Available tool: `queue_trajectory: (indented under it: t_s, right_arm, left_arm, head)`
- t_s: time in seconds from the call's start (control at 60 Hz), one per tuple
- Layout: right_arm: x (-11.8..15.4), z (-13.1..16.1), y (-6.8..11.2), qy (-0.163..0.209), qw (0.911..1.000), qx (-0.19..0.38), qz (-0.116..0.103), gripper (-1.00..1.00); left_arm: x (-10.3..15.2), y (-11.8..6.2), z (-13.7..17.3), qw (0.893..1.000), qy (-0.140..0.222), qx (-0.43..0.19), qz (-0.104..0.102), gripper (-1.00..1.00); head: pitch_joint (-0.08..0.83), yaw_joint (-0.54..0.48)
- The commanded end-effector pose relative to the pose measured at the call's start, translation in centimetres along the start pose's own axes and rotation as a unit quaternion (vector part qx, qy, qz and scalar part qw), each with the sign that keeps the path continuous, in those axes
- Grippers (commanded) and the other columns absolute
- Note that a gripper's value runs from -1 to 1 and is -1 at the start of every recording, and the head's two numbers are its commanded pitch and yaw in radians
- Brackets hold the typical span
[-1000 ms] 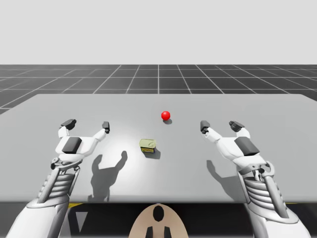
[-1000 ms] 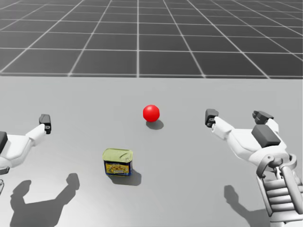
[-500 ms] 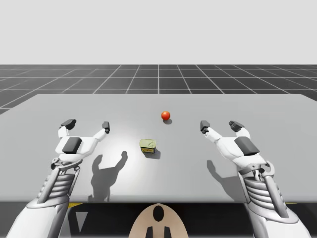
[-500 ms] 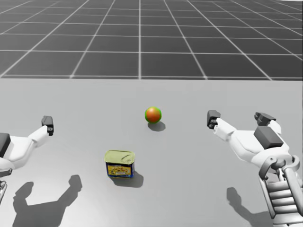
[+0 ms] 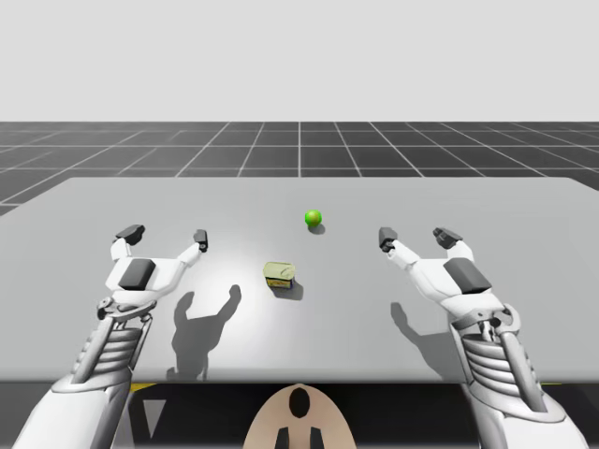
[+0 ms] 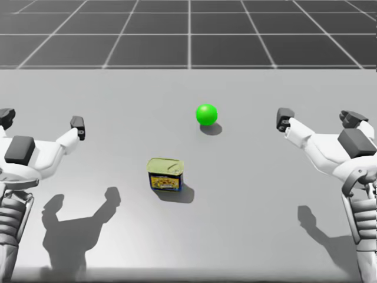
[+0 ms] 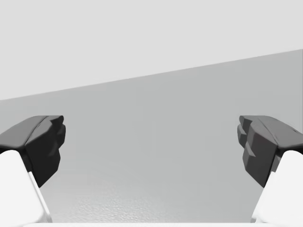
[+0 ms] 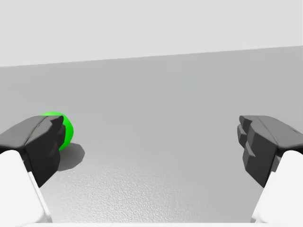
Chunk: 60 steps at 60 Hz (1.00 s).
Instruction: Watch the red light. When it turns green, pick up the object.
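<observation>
While the signal light (image 5: 313,218) glows green, the small rectangular tin (image 5: 280,275), yellow-green lid up, stands on the desk (image 5: 524,215) at the light's 7 o'clock, near it but apart. At the tin's 10 o'clock the left gripper (image 5: 165,235), and at its 2 o'clock the right gripper (image 5: 416,237), hover spread wide, holding nothing. By its looks the tin is rigid and fairly light, with smooth metal walls that are likely slick; a pinch across two opposite flat sides, below the lid's rim, seems safest. Bare desk lies around it, the light its sole neighbour, and the desk's edges are well apart.
</observation>
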Motion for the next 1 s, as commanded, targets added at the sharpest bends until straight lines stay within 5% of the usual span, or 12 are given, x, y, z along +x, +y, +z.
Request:
queue_trajectory:
  t_s: [0.017, 0.25, 0.45, 0.55, 0.617, 0.717, 1.0]
  right_arm:
    - [0.0, 0.1, 0.1, -0.001, 1.0, 0.002, -0.005, -1.0]
    - [0.1, 0.1, 0.2, 0.0, 1.0, 0.004, -0.006, -1.0]
    - [0.1, 0.1, 0.2, 0.001, 1.0, 0.004, -0.007, -1.0]
    - [-0.1, 0.0, 0.1, 0.003, 1.0, 0.001, -0.008, -1.0]
    - [-0.2, -0.1, 0.1, 0.005, 1.0, 0.0, -0.008, -1.0]
    - [-0.3, -0.1, 0.1, 0.006, 1.0, -0.001, -0.007, -1.0]
    - [-0.4, -0.2, 0.1, 0.005, 1.0, -0.003, -0.004, -1.0]
  left_arm:
    - [0.0, 0.0, 0.0, 1.0, 0.0, 0.0, 0.0, -1.0]
    - [0.0, -0.1, -0.1, 1.0, -0.003, -0.002, 0.002, -1.0]
    - [0.6, -0.6, 0.2, 0.999, -0.013, -0.026, 0.039, -1.0]
    - [1.5, -1.9, 1.4, 0.992, -0.009, -0.082, 0.091, -1.0]
    - [2.3, -2.9, 3.0, 0.979, -0.015, -0.123, 0.162, -1.0]
    - [2.9, -3.1, 5.2, 0.976, -0.004, -0.176, 0.129, -1.0]
    - [1.9, -6.2, 10.5, 0.944, 0.045, -0.313, 0.094, -1.0]
  head:
    - [0.612, 0.05]
    - [0.673, 0.11]
    - [0.667, 0.1]
    - [0.659, 0.1]
    - [0.657, 0.1]
    - [0.657, 0.1]
    - [0.655, 0.1]
